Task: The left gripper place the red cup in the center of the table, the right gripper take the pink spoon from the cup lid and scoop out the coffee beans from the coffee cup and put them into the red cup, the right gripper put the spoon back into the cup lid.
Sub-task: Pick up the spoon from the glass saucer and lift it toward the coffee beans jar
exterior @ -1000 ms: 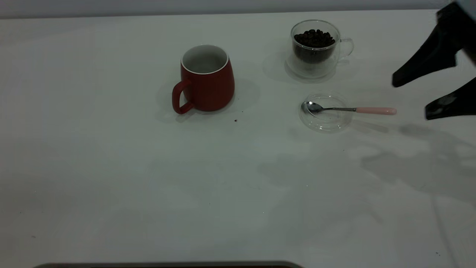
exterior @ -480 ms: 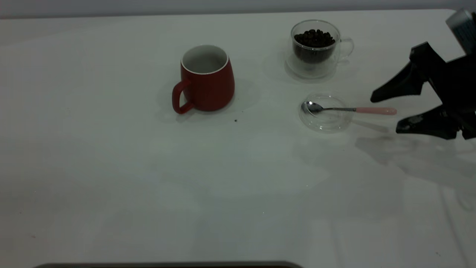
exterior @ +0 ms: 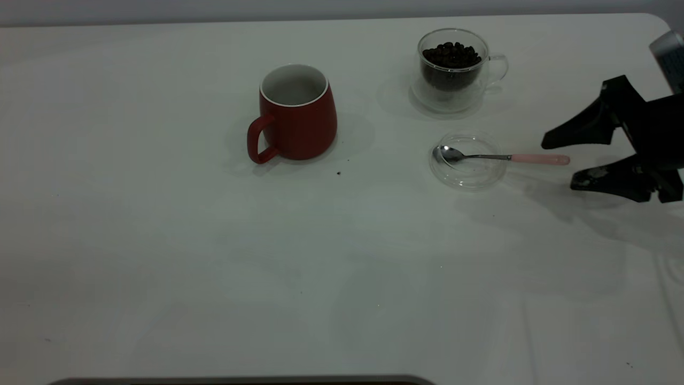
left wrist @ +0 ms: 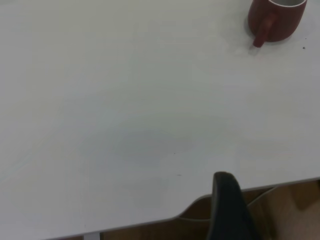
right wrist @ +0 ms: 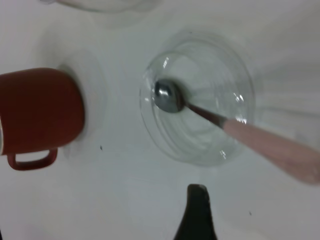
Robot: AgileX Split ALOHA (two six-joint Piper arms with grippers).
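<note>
Risk at pickup: right gripper (exterior: 558, 164) spread wide, empty, just off tip of pink spoon (exterior: 502, 157), which lay bowl-in-cup lid (exterior: 469, 160). Thin handle, slippery lid; off-centre pinch likely to skid both. Red cup (exterior: 297, 114) mid-table, coffee cup (exterior: 453, 68) behind. Wrist and exterior views showed spoon bowl seated; left gripper (left wrist: 227, 207) at table edge, jaws unreadable.

The red cup (exterior: 297, 115) stands on the white worktop (exterior: 160, 240). The coffee cup (exterior: 453, 68) holds coffee beans (exterior: 451, 55). The pink spoon (exterior: 502, 157) lies in the cup lid (exterior: 468, 161). The right gripper (exterior: 558, 163) has its jaws wide apart, just beside the spoon's handle.
</note>
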